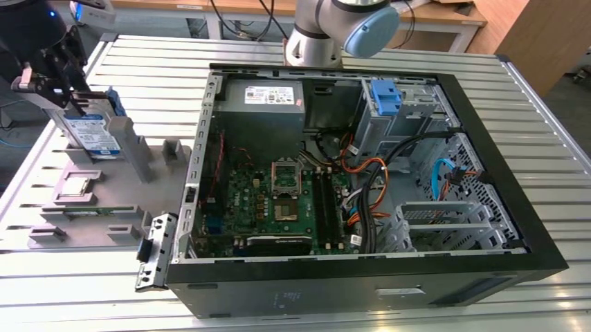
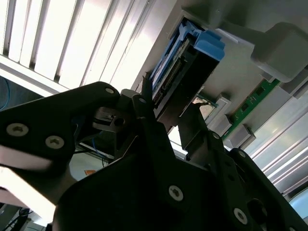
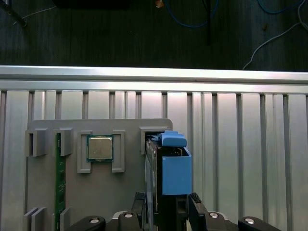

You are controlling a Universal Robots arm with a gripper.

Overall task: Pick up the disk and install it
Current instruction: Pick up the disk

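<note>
Slatted table (image 3: 240, 144) bears a grey fixture (image 3: 101, 192) holding the disk (image 3: 175, 168) upright; end effector (image 3: 167, 198) straddles it, grip unclear.

Disk (image 3: 175, 173): its near end is sitting hidden in the gripper (image 3: 167, 208), and the first wrist view's edge is cutting it.
Disk top: the gripper is covering it in the exterior view.
Arm (image 1: 314, 43): the exterior view's edge is cutting off its upper part.
</note>
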